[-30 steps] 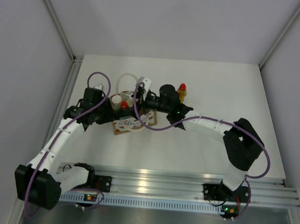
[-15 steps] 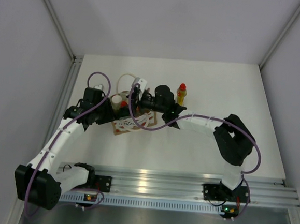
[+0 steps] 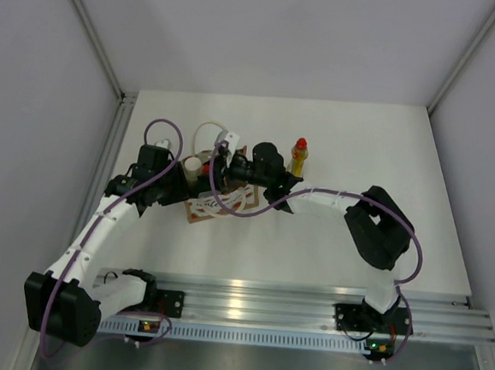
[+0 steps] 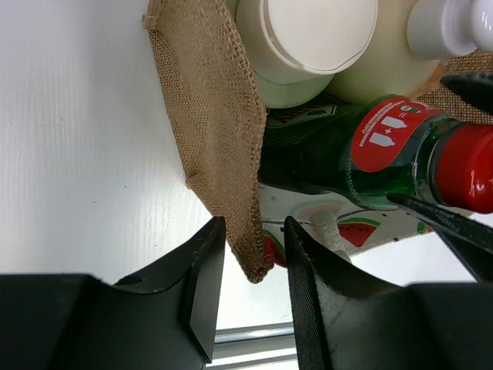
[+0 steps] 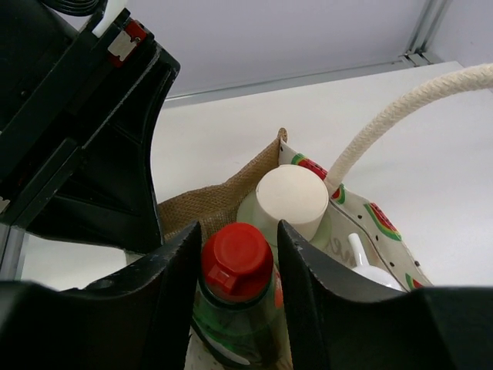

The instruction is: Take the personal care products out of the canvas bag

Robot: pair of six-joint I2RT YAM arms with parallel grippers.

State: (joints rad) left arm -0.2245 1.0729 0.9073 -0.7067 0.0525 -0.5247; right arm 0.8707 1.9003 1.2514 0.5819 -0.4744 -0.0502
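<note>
We see the bag [image 4: 216, 116] on the table [image 3: 362, 143], between the two arms and toward the left. The left gripper [image 4: 253, 227] is at its left side. Its fingers are open around the bag's rough wall, whose lower corner sits between them.

Three bottles are in the bag. The green bottle [image 5: 231, 316] stands nearest the right wrist camera, with its red cap [image 5: 236, 258] uppermost. Just behind it is the white-capped bottle [image 5: 289, 202], and the pump bottle [image 4: 447, 27] is beside that. The cream handle [image 5: 400, 116] loops up from the bag's far side.

The right gripper [image 5: 237, 231] reaches into the bag's mouth. Its fingers stand close on either side of the red cap, and we cannot tell whether they press on it.

The yellow bottle [image 3: 299, 159] is out of the bag. It stands upright on the table to the right of the bag, just beyond the right arm's wrist.
</note>
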